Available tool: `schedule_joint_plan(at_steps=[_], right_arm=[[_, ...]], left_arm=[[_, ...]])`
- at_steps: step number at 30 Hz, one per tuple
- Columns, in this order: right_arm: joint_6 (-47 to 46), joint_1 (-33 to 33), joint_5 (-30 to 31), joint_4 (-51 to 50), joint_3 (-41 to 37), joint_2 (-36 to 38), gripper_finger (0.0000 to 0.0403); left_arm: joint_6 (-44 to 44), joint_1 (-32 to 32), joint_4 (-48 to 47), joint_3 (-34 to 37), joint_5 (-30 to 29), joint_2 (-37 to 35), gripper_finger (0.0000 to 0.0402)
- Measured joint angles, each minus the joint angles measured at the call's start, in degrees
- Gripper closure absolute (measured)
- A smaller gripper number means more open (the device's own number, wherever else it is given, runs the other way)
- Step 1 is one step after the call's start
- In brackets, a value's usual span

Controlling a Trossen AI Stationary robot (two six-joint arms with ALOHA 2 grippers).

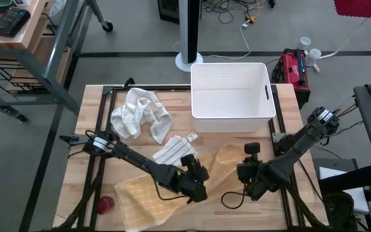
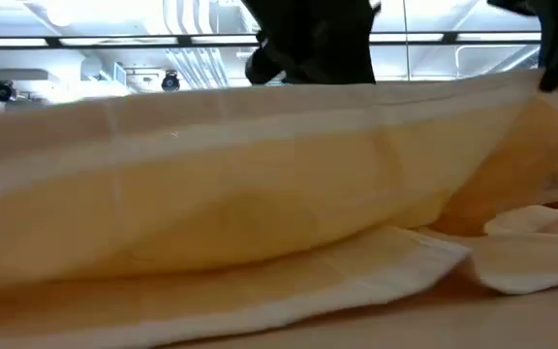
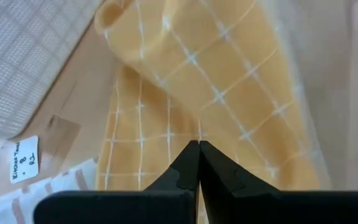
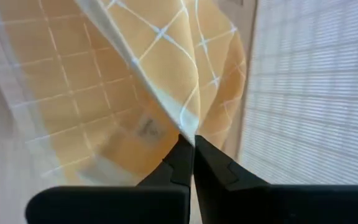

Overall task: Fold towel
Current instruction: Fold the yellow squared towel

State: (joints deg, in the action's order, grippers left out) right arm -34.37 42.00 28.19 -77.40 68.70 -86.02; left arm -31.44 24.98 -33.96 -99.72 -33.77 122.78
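At desk front I'm pinching the yellow checked towel (image 1: pixel 172 193) w/ one: left gripper (image 1: pixel 198 191) shut & empty, right gripper (image 1: pixel 250 189) clamped on its edge. I'm lifting it at one end, clear of white bin (image 1: pixel 232 96).

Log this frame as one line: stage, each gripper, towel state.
stage: lifting | left gripper: shut, empty, above yellow towel | right gripper: shut on yellow towel edge | yellow towel: raised by right gripper, rest on table

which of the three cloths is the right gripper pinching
The yellow checked towel at the table's front, pinched by right gripper only; the crumpled white cloth and striped cloth lie untouched.
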Motion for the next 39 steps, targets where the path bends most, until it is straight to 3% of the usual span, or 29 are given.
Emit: schedule_joint_plan(at_steps=[9,16,19,23,30,35,39], right_arm=[[3.43,0.13,-2.62,-13.11,4.64,-0.39,0.0402],[5.67,0.50,-1.84,-11.59,3.48,-0.31,0.0403],[3.61,0.50,-5.09,-9.99,2.14,-0.35,0.0395],[-4.04,0.62,-8.22,-7.33,-1.79,-0.33,0.0358],[-13.07,2.86,-12.82,11.71,-14.20,-0.33,0.0269],[-21.88,3.65,-13.32,12.16,-20.00,-0.22,0.0217],[-22.63,4.52,-15.41,12.39,-22.77,0.20,0.0189]], left_arm=[[-2.77,-0.19,-0.29,2.53,2.11,2.40,0.0402],[-12.15,-0.41,1.59,11.21,7.22,2.45,0.0402],[-15.78,-0.34,4.58,14.53,8.60,1.92,0.0401],[-17.14,0.01,6.30,16.47,9.03,1.79,0.0401],[-15.06,0.06,5.43,14.76,8.58,1.81,0.0401],[-14.08,0.10,5.81,13.99,8.02,2.01,0.0401],[-14.08,0.10,5.89,14.01,7.79,2.04,0.0401]])
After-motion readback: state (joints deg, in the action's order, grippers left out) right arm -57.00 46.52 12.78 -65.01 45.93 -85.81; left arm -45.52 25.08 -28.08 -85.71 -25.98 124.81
